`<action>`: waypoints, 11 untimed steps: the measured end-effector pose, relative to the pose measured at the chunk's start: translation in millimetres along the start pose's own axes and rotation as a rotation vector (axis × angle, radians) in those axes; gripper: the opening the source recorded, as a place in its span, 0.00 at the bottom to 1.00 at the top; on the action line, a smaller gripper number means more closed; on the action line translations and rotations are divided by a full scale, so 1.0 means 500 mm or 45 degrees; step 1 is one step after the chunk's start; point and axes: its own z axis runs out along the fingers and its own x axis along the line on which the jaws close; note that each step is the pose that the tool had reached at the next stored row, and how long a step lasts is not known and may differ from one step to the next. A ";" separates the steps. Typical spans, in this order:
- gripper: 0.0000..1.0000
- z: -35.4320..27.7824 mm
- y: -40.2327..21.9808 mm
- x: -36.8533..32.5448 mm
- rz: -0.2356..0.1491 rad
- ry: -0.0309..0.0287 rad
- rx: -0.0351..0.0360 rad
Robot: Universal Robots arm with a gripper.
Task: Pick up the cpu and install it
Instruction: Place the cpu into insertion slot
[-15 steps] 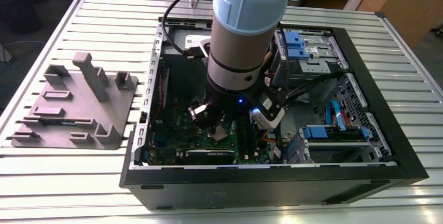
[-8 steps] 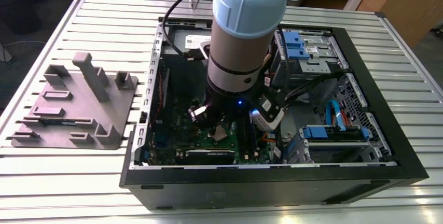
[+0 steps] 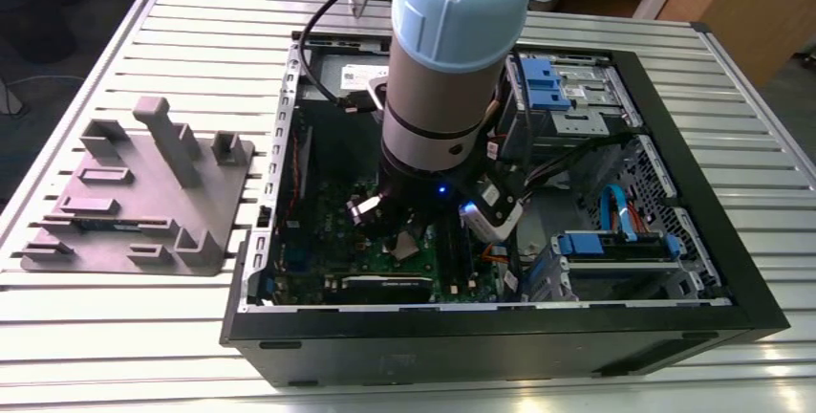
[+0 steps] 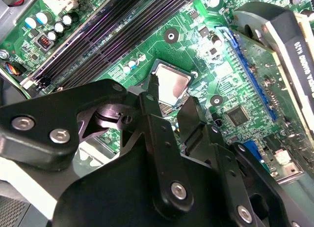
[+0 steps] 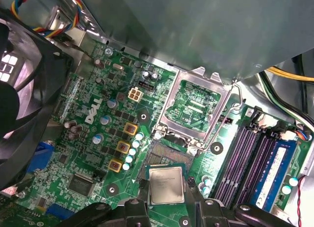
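The cpu is a small square chip with a silver-grey top and a thin green edge. My gripper is shut on it, with one black finger on each side. It hangs low over the green motherboard, partly covering the open socket, whose metal load plate stands flipped up beside it. In the second wrist view the cpu sits between the fingertips of the gripper. In the exterior view the arm reaches down into the open computer case, with the gripper close above the board.
A grey plastic tray lies on the slatted table at the exterior view's left. Inside the case are a black fan, memory slots with a blue stick, drive cages with blue clips and loose cables.
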 end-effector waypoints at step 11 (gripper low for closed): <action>0.44 0.000 0.000 0.000 0.000 0.0000 0.0001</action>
